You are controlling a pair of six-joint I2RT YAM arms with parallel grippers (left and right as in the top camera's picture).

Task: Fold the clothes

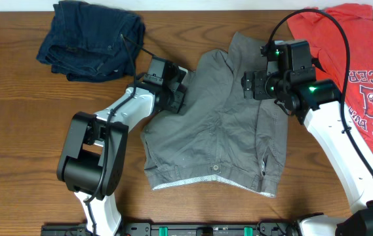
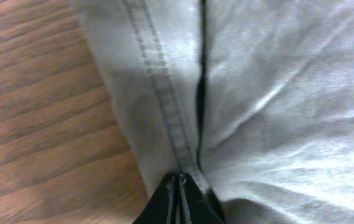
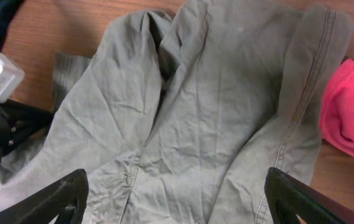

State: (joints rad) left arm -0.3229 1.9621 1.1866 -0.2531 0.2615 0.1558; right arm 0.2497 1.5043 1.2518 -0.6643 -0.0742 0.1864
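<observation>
The grey-khaki shorts point(image 1: 219, 124) lie spread out in the middle of the wooden table point(image 1: 16, 131), between my two arms. Their waistband point(image 1: 206, 178) is on the side nearest my base, with a small button point(image 1: 215, 168) at its middle and a strip of pale lining showing along its edge. The legs point toward the far side of the table.

My left gripper point(image 1: 173, 98) is down at the left edge of the shorts, at the far end of the left leg. From the left wrist I see its two dark fingertips pressed together point(image 2: 180, 199), with almost no gap between them. A stitched seam point(image 2: 164, 106) of the grey cloth runs straight down into them, but I have no fabric pinched along that seam. Bare wood shows just to the left of the cloth.

My right gripper point(image 1: 255, 85) is over the right leg of the shorts. From the right wrist its fingers point(image 3: 58, 199) stand wide apart at the bottom corners of the view, and the gripper point(image 3: 177, 180) holds nothing. Creased cloth fills the space below and between them; I cannot tell whether the tips touch it.

A navy denim garment point(image 1: 91, 39) lies bunched at the far left of the table, apart from the shorts. A red T-shirt point(image 1: 356, 59) with white lettering lies at the far right, just beside the right leg of the shorts
</observation>
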